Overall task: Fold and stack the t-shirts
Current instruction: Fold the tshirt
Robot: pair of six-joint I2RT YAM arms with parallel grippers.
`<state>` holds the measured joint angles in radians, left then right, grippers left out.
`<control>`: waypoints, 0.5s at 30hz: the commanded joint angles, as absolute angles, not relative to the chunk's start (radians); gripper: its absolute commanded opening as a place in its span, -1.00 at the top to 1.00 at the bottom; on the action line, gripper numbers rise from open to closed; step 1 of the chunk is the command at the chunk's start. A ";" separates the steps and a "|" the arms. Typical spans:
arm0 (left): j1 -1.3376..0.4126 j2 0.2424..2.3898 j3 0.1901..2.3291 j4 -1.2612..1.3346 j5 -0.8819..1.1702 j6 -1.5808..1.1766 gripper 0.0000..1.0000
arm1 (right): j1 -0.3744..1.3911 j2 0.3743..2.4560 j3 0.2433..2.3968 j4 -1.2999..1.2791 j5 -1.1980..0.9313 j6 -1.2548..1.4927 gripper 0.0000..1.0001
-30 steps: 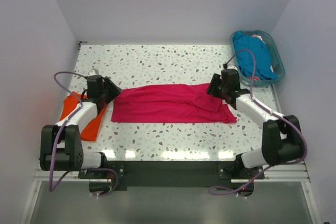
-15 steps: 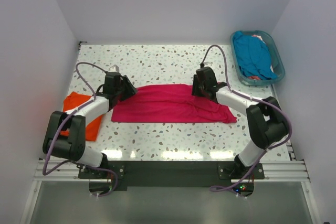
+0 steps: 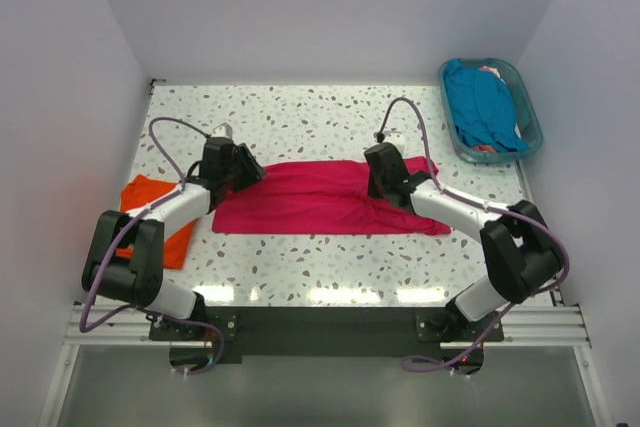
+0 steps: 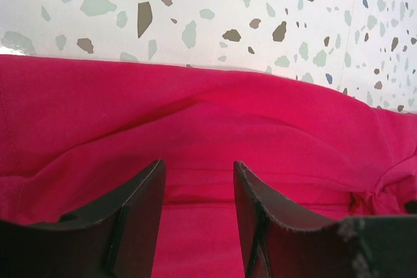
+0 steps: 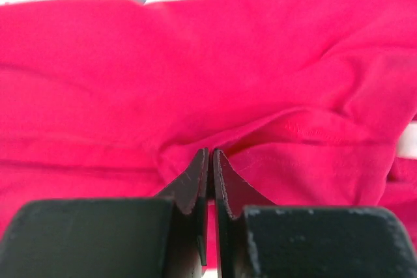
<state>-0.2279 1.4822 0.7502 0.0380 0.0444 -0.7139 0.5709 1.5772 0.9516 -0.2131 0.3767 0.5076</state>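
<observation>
Fingers from the top view: the left gripper sits at the left end of the pink t-shirt and the right gripper is low on its right half; can't read the jaw gap on either from up here. Pink tee lies spread widthwise mid-table, its right end rumpled. Orange t-shirt is at the left edge, partly under the left arm, just beside the pink one. Teal t-shirt is bunched in the basket at the far right corner, well apart from both.

Left wrist: left gripper has its fingers part open, with only flat pink t-shirt showing in the gap. Nothing held. Can't tell if the tips touch the cloth. Bare speckled table lies beyond the shirt's far edge.

Right wrist: right gripper is closed to a hairline slit. Pink t-shirt fills the view, and its creases run behind the tips, which are shut on nothing above the fabric.
</observation>
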 commanded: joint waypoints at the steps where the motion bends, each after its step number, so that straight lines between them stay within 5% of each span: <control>1: -0.245 1.477 0.761 0.107 0.074 -0.693 -0.01 | 0.629 1.491 0.881 -0.164 0.413 0.575 0.96; 6: -0.273 1.509 0.772 0.135 0.141 -0.678 -0.01 | 0.692 1.460 0.776 -0.094 0.426 0.615 0.74; 10: -0.327 1.548 0.788 0.170 0.201 -0.651 -0.03 | 0.693 1.421 0.758 -0.116 0.455 0.614 0.18; 15: -0.420 1.569 0.818 0.227 0.247 -0.603 -0.07 | 0.683 1.266 0.787 -0.230 0.566 0.583 -0.08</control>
<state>-0.3626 1.5677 0.7654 0.1196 0.1852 -0.6651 0.6926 1.3842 0.7513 -0.2073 0.4351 0.5846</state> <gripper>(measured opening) 0.527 0.527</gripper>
